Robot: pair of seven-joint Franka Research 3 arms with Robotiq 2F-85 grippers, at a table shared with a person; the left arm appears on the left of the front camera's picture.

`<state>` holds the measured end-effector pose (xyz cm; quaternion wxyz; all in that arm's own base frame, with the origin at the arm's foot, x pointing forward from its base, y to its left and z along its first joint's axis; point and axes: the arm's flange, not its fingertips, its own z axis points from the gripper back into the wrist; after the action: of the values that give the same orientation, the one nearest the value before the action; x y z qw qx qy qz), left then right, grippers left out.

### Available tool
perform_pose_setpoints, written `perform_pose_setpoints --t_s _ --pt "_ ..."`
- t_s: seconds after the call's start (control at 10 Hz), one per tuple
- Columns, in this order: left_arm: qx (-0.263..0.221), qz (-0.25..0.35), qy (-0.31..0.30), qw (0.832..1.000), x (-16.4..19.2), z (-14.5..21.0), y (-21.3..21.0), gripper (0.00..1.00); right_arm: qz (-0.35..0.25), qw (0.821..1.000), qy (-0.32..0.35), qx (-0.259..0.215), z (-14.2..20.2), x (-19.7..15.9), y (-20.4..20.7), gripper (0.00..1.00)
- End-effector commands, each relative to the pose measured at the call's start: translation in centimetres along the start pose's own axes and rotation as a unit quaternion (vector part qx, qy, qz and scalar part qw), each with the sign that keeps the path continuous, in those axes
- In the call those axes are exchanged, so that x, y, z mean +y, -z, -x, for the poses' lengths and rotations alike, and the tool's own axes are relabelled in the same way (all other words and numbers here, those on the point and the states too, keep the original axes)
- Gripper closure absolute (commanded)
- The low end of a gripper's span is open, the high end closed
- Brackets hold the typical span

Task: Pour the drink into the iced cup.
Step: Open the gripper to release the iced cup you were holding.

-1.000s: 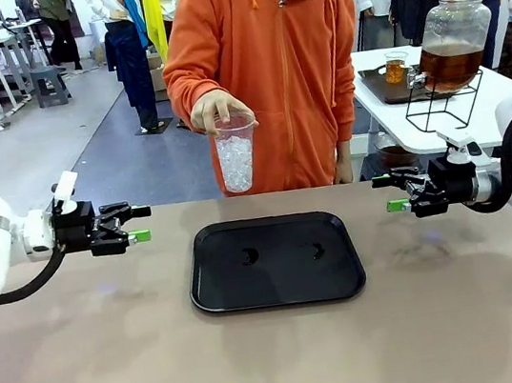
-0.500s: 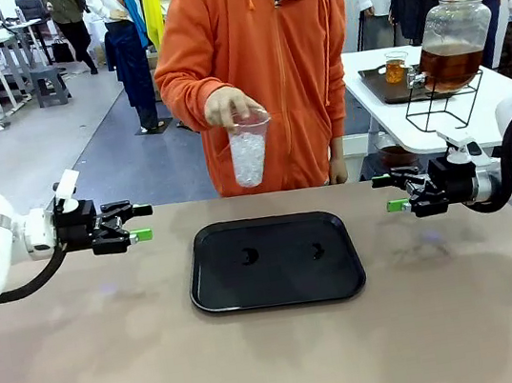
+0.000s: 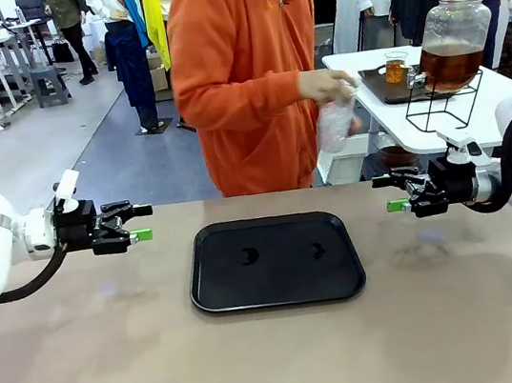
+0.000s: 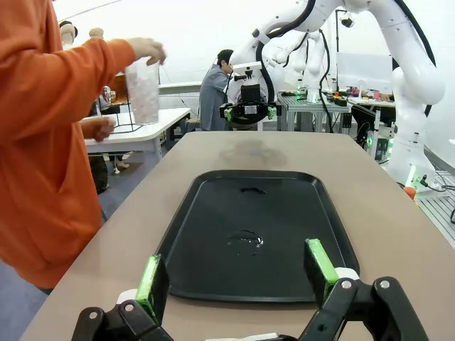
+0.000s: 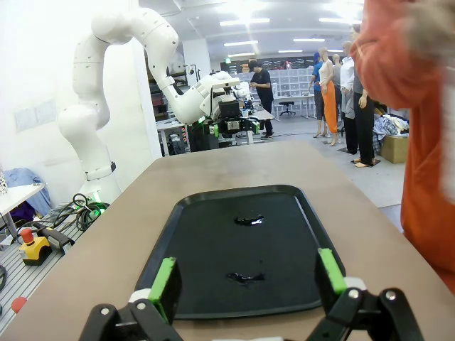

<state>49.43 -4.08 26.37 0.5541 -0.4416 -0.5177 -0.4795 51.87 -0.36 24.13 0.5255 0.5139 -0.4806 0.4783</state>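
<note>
Left gripper (image 3: 139, 223) w/ black fingers and green pads sits mid-left of the front view, jaws apart, nothing between them. We see it pointing toward frame centre, hovering above the tan tabletop (image 3: 99, 369). Right gripper (image 3: 389, 194) mirrors it at mid-right, jaws also apart, empty, aimed back toward centre.

Btwn the two, lower centre of the frame, lies a black rectangular plastic tray (image 3: 278, 289) w/ rounded corners, flat on the table. Two small wet-looking spots on its surface, nothing else on it. Both grippers are well apart from the tray edges.

Person in an orange hoodie (image 3: 239, 78) stands at the far side, upper centre, torso turned toward frame right. Their hand (image 3: 325, 85) holds a clear plastic cup of ice (image 3: 335, 124) up in the air, upper right of centre, near the white side table (image 3: 477, 120).

Amber-brown drink (image 3: 449, 64) is in a big clear glass jar dispenser (image 3: 453, 39) w/ lid, on a black wire stand (image 3: 436, 105), upper right of the frame on that side table. A small glass of amber liquid (image 3: 396, 66) sits just beside it on a dark tray.

Left wrist view: own green pads (image 4: 152, 278) spread wide at bottom edge, tray ahead, cup (image 4: 143, 89) raised in upper left. Right wrist view: pads (image 5: 164, 283) wide too, tray (image 5: 234, 249) centre, orange sleeve at right edge.
</note>
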Motion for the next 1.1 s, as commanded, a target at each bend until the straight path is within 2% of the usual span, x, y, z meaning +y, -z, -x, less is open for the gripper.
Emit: perform_pose_setpoints --t_s 0.0,1.0 --pt "-0.001 -0.003 0.001 1.000 -0.08 -0.49 0.13 0.00 0.001 1.000 -0.003 -0.002 -0.28 -0.05 0.07 0.00" --pt "-0.001 -0.003 0.001 1.000 -0.08 -0.49 0.13 0.00 0.001 1.000 -0.003 -0.002 -0.28 -0.05 0.07 0.00"
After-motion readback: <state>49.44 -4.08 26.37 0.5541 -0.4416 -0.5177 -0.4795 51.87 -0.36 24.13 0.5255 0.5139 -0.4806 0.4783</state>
